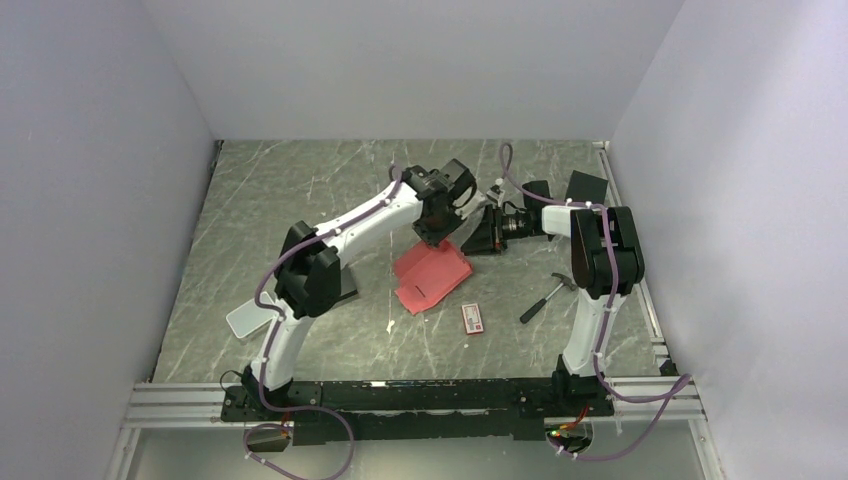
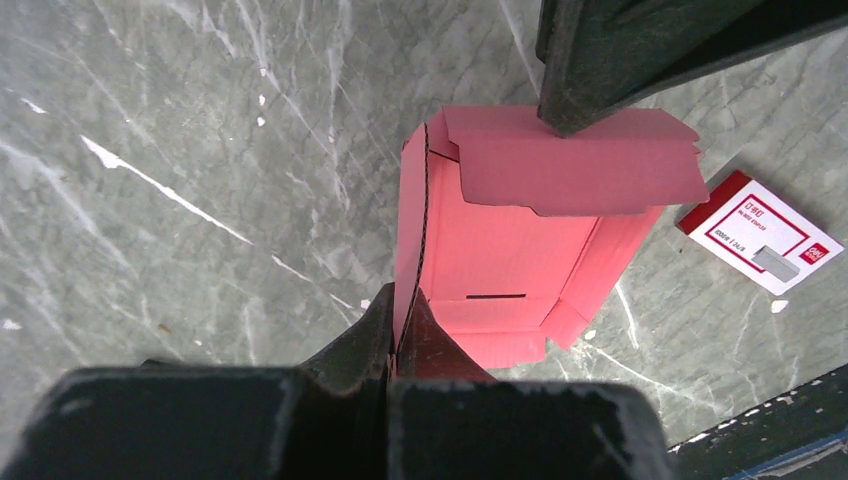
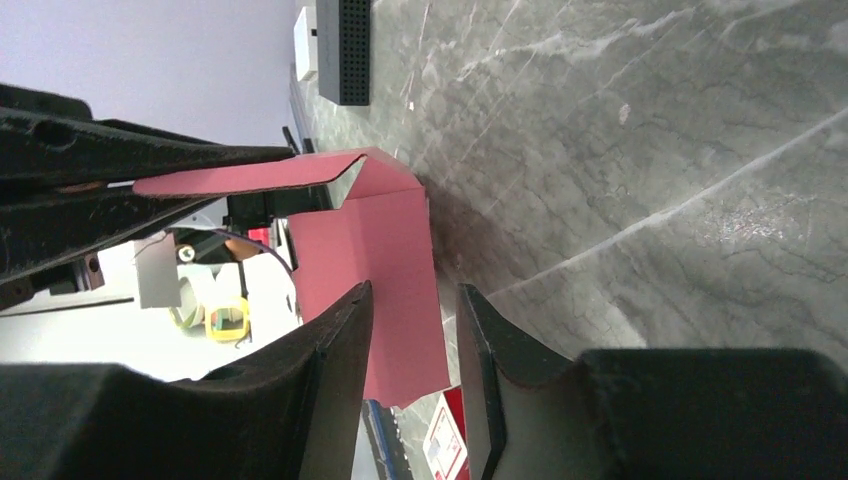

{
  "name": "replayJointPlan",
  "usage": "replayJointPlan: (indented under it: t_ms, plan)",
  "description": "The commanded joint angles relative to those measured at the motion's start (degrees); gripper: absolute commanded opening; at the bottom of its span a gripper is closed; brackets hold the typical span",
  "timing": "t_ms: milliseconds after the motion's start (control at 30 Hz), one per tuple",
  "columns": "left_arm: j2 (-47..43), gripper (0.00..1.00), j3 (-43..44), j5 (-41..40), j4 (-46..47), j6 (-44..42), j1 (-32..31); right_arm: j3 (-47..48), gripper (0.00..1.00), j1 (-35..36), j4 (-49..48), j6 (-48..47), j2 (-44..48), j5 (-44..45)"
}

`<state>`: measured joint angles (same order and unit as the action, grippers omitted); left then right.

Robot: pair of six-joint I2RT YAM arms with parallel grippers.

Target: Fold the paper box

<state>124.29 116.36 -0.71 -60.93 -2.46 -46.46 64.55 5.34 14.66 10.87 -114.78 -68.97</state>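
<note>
**A:** From above, what is lying where?

**B:** A red-pink thin cardboard paper box (image 1: 432, 278), half unfolded, is lying on the grey marbled table (image 1: 300, 190). The left gripper (image 1: 434, 238) is hanging over the box's far end, and the right gripper (image 1: 470, 243) is just right of that end. A small red-and-white printed packet (image 1: 472, 318) is lying near the box's near corner, and a metal-headed hammer (image 1: 545, 298) is further right.

**A:** And the left wrist camera?

**B:** It is showing what the top view is hiding: the left gripper is pressed together, pinching the box's upright side wall. The packet's print is too small to read.

**A:** Right wrist?

**B:** Its fingers (image 3: 330, 360) are standing apart, with a box panel showing in the gap. I cannot tell whether they are touching it.
</note>
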Motion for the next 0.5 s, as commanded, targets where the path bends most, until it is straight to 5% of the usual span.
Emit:
replayJointPlan:
  t_ms: [0, 467]
  plan:
    - [0.3, 0.00, 5.0, -7.5, -2.9, -2.4, -3.1, 1.8, 0.40, 0.1, 1.0, -1.6, 1.0, -1.1]
    - [5.0, 0.00, 10.1, -14.7, -5.6, -4.4, -6.6, 3.4, 0.43, 1.1, 6.1, -6.3, 0.4, -2.1]
